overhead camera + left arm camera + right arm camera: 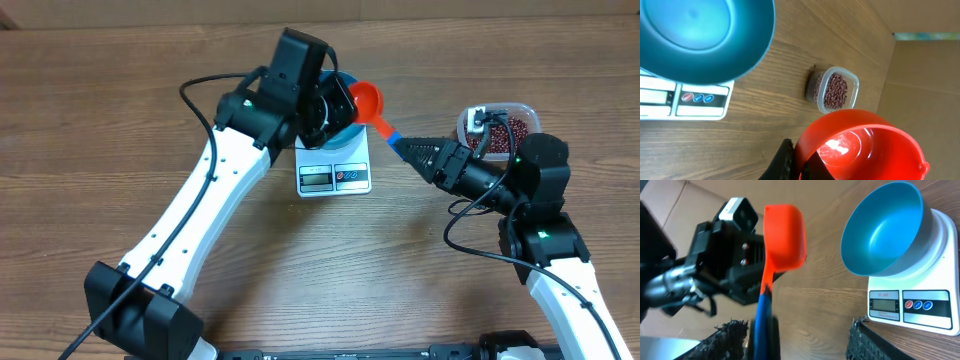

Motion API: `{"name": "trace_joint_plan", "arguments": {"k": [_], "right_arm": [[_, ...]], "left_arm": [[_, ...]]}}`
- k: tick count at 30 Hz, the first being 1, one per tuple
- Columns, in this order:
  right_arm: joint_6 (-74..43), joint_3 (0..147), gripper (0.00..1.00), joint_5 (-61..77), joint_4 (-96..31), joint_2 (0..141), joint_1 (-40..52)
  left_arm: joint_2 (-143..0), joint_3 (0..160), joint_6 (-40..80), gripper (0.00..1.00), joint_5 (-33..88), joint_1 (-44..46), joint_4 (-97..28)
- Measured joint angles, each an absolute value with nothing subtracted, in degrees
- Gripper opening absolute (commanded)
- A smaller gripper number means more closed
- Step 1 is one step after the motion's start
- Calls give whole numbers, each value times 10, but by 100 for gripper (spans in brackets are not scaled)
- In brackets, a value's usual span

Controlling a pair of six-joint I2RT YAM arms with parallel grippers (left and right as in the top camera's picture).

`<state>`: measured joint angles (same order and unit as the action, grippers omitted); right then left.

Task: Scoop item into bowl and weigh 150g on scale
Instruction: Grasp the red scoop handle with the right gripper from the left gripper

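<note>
**Scoop changing arms above the desk**

The left end effector [799,162] is clamping the red scoop [784,237] by its cup, beside the empty bowl [885,230] on the scale [910,302]. The right end effector [797,340] is standing apart around the blue handle [762,315], not gripping. The beans [836,91] are lying in the tub [852,82] on the desk [100,100]. Tiny, hard and loose, they are likely to roll, so taking the stiff handle squarely looks wise

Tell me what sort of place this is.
Probably a robotics lab bench staged for kitchen weighing: left arm and right arm at a wooden table, a kitchen scale carrying a blue bowl, plus a red scoop and a tub of beans.
</note>
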<state>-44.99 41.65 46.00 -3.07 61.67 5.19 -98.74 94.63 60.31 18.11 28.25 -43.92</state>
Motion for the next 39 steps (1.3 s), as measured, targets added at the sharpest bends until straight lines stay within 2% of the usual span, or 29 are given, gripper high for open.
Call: {"name": "trace_joint_plan", "arguments": {"k": [6,10,17,34,39], "right_arm": [[-472,417,43,430,-30,617,62],[-483,417,36,426,-30,617,62],[-499,417,32,426,-30,617,62],[-531,417,31,415,-30,612,62],[-536,417,24,415,-30,612,62]], "left_arm": [[-987,946,614,5,173,313,-448],[-987,946,616,4,167,329,-451],[-987,946,650,5,164,330,-468],[-987,946,711,4,157,330,-470],[-987,946,710,4,156,330,-471]]}}
